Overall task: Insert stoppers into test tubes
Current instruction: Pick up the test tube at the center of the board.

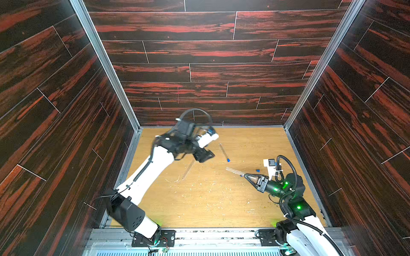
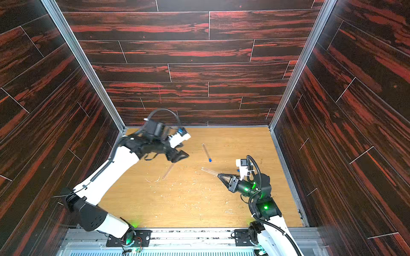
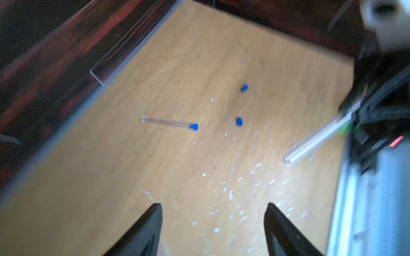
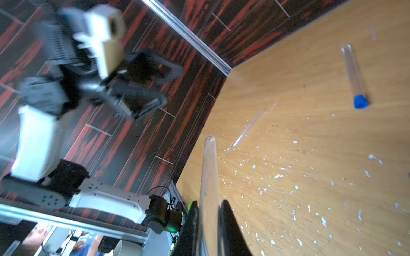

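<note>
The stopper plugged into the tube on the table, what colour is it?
Bright blue; the stopper shows best in the right wrist view.

capped tube [image 1: 224, 152]: clear, thin, flat on the table [image 1: 199, 210] at 1 o'clock of its centre, running 11 to 5, blue stopper [image 1: 228, 160] plugged in the 5 end. bare tube [image 1: 188, 169]: flat at 10 o'clock, running 1 to 7, unplugged. third tube [image 1: 234, 170]: clamped in the right gripper [image 1: 245, 175], round end pointing 10. loose stopper [image 1: 257, 170] at 3 o'clock of it, second loose stopper [image 3: 239, 121] near its gripped end.
</note>
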`<move>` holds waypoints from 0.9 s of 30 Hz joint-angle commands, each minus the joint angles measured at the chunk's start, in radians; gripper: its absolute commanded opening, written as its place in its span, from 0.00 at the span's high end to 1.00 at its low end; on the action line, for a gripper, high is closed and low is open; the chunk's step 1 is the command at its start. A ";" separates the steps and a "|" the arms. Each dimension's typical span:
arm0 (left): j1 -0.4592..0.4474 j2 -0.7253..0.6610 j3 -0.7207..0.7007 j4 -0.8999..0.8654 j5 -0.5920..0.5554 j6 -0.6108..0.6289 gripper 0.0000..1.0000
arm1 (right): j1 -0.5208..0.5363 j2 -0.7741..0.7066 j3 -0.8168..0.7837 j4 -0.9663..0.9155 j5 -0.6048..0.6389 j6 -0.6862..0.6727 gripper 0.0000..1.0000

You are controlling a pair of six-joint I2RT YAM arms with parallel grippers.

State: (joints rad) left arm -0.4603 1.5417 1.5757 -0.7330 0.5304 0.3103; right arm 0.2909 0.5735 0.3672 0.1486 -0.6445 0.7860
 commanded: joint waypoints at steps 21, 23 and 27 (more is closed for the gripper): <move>0.265 -0.239 -0.533 0.831 0.518 -0.824 0.06 | 0.054 0.355 0.176 0.292 -0.237 0.091 1.00; 0.268 -0.258 -0.557 0.840 0.541 -0.825 0.04 | 0.060 0.422 0.212 0.332 -0.258 0.133 1.00; 0.270 -0.283 -0.601 0.854 0.562 -0.822 0.04 | 0.085 0.544 0.254 0.489 -0.278 0.225 1.00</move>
State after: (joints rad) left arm -0.1932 1.2964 0.9936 0.0689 1.0500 -0.4870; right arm 0.3576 1.0664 0.5911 0.4892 -0.8886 0.9215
